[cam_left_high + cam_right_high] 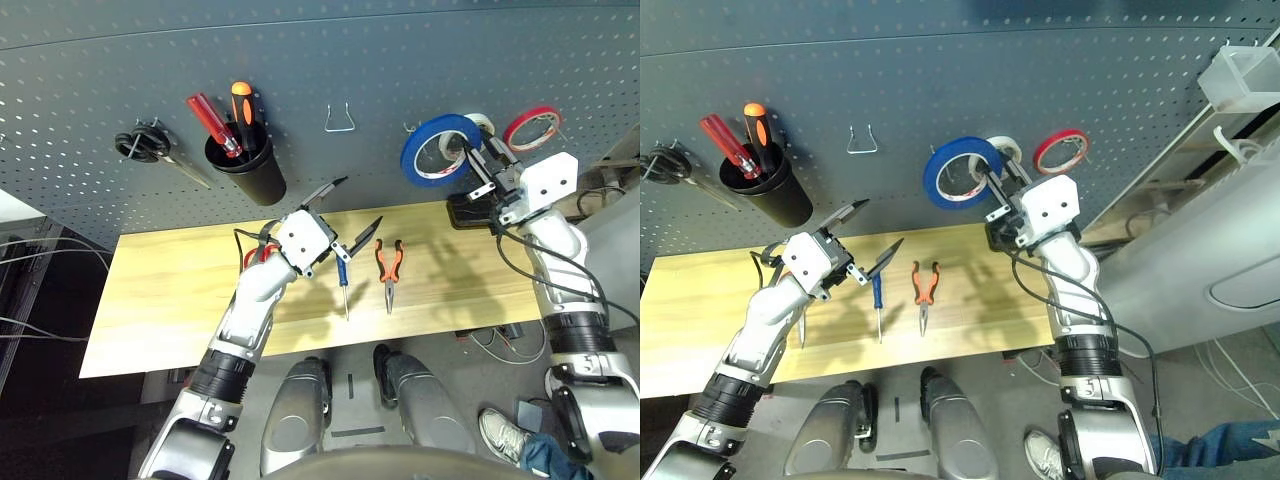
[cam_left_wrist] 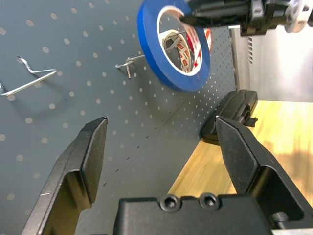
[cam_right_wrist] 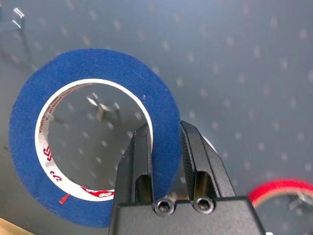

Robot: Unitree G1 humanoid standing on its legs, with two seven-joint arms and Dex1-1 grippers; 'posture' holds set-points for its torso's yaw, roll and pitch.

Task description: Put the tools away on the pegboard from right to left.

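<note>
The pegboard (image 1: 330,60) rose behind the wooden table (image 1: 180,290). The right gripper (image 3: 165,142) was clamped on the blue tape roll's (image 3: 93,132) rim, holding it out in front of the board with a hook (image 3: 100,108) showing through its core. The left gripper (image 1: 340,213) hovered wide open, empty, over the needle-nose pliers (image 1: 389,265) and blue-handled screwdriver (image 1: 343,278). The right wrist view showed that hook lined up inside the hole

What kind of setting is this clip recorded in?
Probably a workshop or lab tool bench: a pegboard with hooks and a black cup holder of screwdrivers behind a wooden table carrying needle-nose pliers.
</note>
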